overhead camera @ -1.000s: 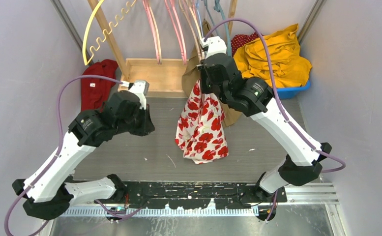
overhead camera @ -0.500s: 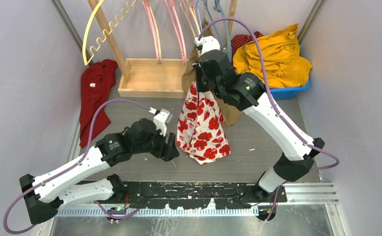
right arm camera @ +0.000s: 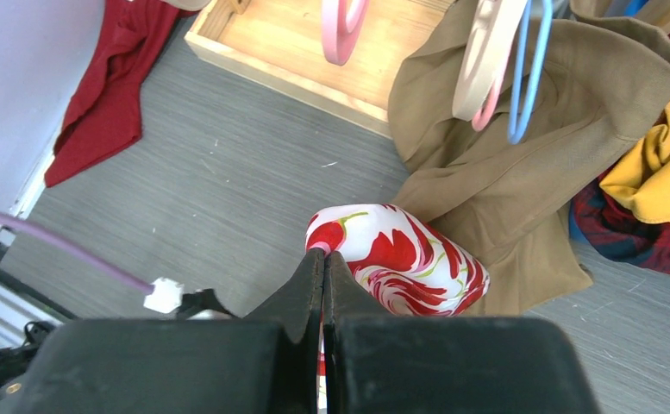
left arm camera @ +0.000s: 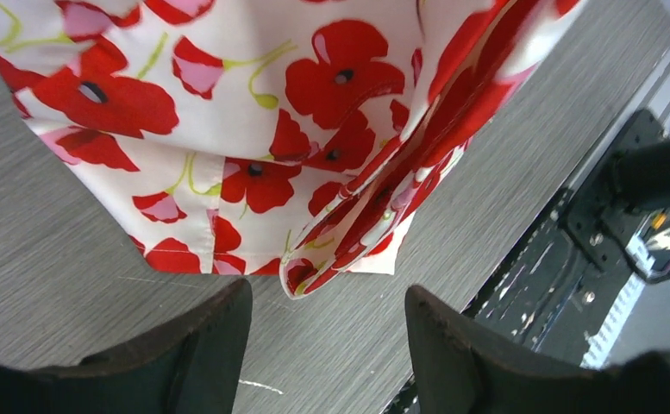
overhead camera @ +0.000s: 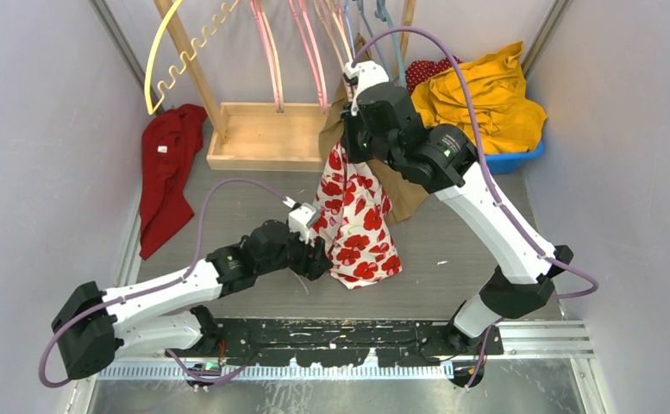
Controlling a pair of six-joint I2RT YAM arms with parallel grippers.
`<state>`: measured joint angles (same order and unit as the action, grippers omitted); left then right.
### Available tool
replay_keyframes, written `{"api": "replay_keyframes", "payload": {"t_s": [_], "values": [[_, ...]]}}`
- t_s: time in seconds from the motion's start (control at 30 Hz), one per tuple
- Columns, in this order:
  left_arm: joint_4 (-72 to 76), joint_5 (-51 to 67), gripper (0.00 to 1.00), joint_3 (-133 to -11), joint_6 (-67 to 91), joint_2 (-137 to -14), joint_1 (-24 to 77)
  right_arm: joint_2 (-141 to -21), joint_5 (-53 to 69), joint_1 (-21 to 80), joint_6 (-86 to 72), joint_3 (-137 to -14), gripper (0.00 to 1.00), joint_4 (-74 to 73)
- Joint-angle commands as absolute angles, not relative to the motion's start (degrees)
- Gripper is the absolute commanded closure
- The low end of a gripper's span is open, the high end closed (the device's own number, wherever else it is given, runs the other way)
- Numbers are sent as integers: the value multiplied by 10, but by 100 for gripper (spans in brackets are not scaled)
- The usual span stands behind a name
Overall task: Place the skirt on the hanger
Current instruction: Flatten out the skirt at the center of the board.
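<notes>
A white skirt (overhead camera: 354, 220) printed with red poppies hangs down from my right gripper (overhead camera: 347, 148), which is shut on its top edge. The right wrist view shows those jaws (right arm camera: 323, 255) pressed together on the fabric, the skirt (right arm camera: 404, 259) bunched below them. My left gripper (overhead camera: 317, 259) sits low by the skirt's left hem. Its fingers (left arm camera: 327, 297) stand open with bare table between them, and the hem of the skirt (left arm camera: 271, 103) hangs just ahead. Pink hangers (overhead camera: 269, 52) and blue hangers (overhead camera: 374, 21) hang on the rack behind.
A wooden rack base (overhead camera: 262, 134) stands at the back, with a yellow hanger (overhead camera: 163, 52) at its left. A tan garment (overhead camera: 404, 194) lies behind the skirt. A red cloth (overhead camera: 165, 168) lies at the left wall. Yellow fabric (overhead camera: 486, 90) fills a blue bin at the back right.
My left arm swung from the back left down to the skirt's lower hem, and its jaws opened. The right gripper kept its hold and shifted slightly left.
</notes>
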<state>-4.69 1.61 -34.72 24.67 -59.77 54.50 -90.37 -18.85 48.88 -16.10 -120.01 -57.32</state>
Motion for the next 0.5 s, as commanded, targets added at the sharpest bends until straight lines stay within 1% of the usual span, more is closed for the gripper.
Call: {"api": "replay_keyframes", "payload": {"t_s": [0.0,0.33,0.47], "values": [[108,33,34,-325,211,-634,545,-869,-157,487,-168,-1234,99,-560],[216,79,36,-278,213,-686,537,-863,-150,486,-164,-1231,99,-561],[233,88,38,-272,217,-701,537,-861,-146,484,-163,-1230,99,-560]]}}
